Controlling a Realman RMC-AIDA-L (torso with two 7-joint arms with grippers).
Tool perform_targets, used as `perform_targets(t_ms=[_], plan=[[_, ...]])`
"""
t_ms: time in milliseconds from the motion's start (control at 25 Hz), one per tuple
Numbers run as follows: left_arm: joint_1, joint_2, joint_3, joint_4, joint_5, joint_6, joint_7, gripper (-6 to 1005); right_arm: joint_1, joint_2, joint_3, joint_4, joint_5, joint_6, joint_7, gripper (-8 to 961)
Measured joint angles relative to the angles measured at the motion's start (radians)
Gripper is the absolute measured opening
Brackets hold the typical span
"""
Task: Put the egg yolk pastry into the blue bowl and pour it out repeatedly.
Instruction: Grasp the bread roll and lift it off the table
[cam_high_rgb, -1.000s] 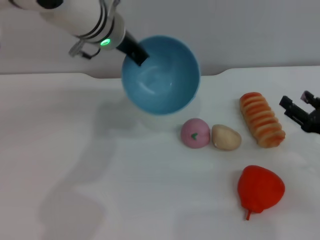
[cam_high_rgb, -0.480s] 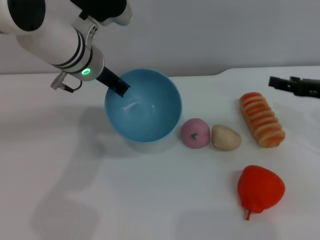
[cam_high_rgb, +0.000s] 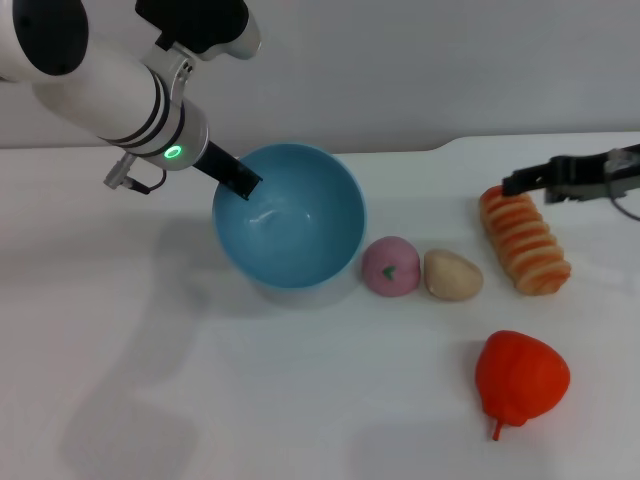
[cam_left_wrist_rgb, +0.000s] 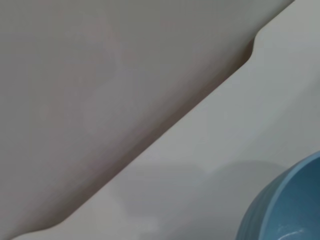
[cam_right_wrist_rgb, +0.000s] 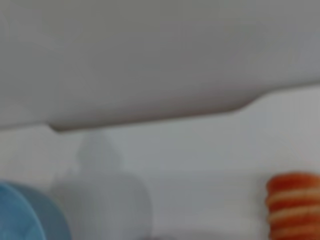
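Now the left gripper (cam_high_rgb: 240, 184), clamped on the rim of the round light-blue plastic bowl (cam_high_rgb: 290, 215), has set it down upright; the right gripper (cam_high_rgb: 520, 180), which is open, has swung in at three o'clock above the ridged orange-striped bread (cam_high_rgb: 523, 238); the pale beige egg yolk pastry (cam_high_rgb: 452, 275) lies untouched, awaiting pickup.

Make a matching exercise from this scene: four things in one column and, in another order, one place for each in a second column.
Things:
1. pastry
2. bowl
3. strawberry
4. right gripper

Places:
A. held at its rim by the left gripper
B. over the far end of the striped bread
C. on the table beside the pink bun
D. nearest the camera, alone on the table

Pairs: 1-C, 2-A, 3-D, 4-B
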Motion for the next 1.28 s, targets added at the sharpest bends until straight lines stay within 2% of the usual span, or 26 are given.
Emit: perform_targets(t_ms=[120,240,520,560,600,760,1120,1280], plan=[[-0.003,-0.002,0.003,0.006,-0.001,0.007,0.000,-1,0.063,-0.002,-0.001,0.090,-0.032,-0.002,0.005,684],[-0.009,-0.001,0.003,0.016,-0.002,0.012,0.000,0,0.087,0.008,-0.007,0.133,-0.041,0.014,0.005,685],[-0.008,-0.002,0.005,0.021,-0.002,0.024,0.000,0,0.091,0.055,-0.016,0.226,-0.045,0.117,-0.022,684],[-0.008,-0.002,0.005,0.024,-0.002,0.026,0.000,0,0.089,0.067,-0.017,0.240,-0.045,0.137,-0.023,684],[-0.009,-0.002,0.005,0.025,-0.001,0.027,0.000,0,0.089,0.067,-0.017,0.240,-0.045,0.137,-0.023,684],[-0.009,-0.001,0.005,0.027,-0.001,0.028,0.000,0,0.079,0.090,-0.017,0.256,-0.043,0.176,-0.039,685],[-0.008,0.000,0.005,0.027,-0.001,0.024,0.000,0,0.080,0.117,-0.017,0.307,-0.038,0.269,-0.085,686],[-0.008,0.000,0.005,0.027,-0.001,0.023,0.000,0,0.080,0.119,-0.017,0.323,-0.025,0.302,-0.096,685]])
